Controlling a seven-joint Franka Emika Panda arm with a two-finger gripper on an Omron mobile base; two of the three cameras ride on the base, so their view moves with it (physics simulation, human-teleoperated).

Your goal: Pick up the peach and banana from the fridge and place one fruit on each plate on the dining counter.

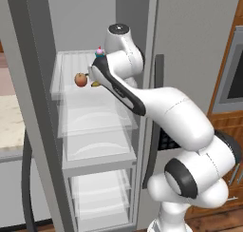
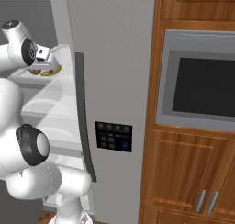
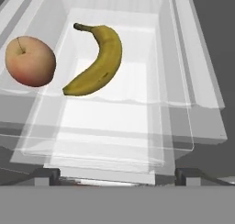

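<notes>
Room: you face a kitchen wall with wood cabinets [image 2: 183, 172] and a built-in oven [image 2: 202, 83] to the right of the fridge [image 2: 114, 58].
Fridge: door open, white inside; a dark handle [image 2: 85, 117] and a small control panel [image 2: 113, 136] sit on its grey front.
Shelves: clear glass shelves [image 1: 95, 117] stacked one under another; the lower ones you see carry nothing.
Top shelf: holds peach, banana and a cupcake [image 1: 99, 51].
Banana [image 3: 98, 60]: lies flat on the glass, stem toward the back, just beside the peach, not touching it.
Peach [image 3: 30, 61]: sits on the hand view's left, near the shelf's front edge.
Gripper [image 3: 117, 175]: reaches in at top-shelf height, short of both fruits; tips set wide apart with nothing between them.
</notes>
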